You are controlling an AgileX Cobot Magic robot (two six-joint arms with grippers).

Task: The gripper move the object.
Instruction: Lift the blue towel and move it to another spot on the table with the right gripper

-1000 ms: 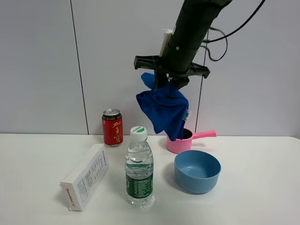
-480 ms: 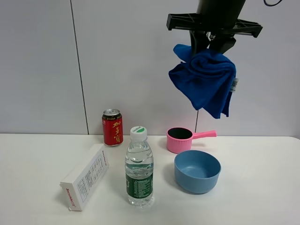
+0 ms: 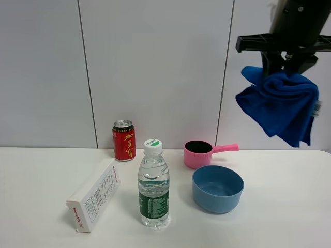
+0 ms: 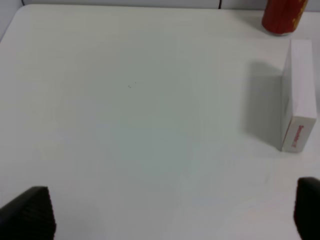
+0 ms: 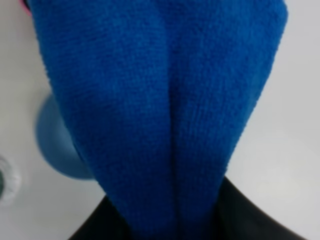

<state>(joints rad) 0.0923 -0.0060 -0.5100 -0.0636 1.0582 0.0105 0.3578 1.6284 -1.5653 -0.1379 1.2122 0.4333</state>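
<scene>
My right gripper (image 3: 283, 63) is shut on a blue cloth (image 3: 279, 105) and holds it high in the air at the far right, above and to the right of the blue bowl (image 3: 217, 188). The cloth hangs down in folds. In the right wrist view the cloth (image 5: 160, 100) fills most of the picture and hides part of the fingers; part of the bowl (image 5: 55, 145) shows below it. My left gripper (image 4: 170, 215) is open and empty above bare table, only its two dark fingertips (image 4: 27, 212) showing.
On the white table (image 3: 289, 206) stand a water bottle (image 3: 153, 184), a red can (image 3: 124, 140), a pink cup with a handle (image 3: 199, 153) and a white box lying on its side (image 3: 94, 194). The box (image 4: 298, 102) and can (image 4: 283, 15) also show in the left wrist view.
My right gripper has carried the blue cloth up from over the pink cup and to the right, past the bowl. Nothing on the table has moved.
</scene>
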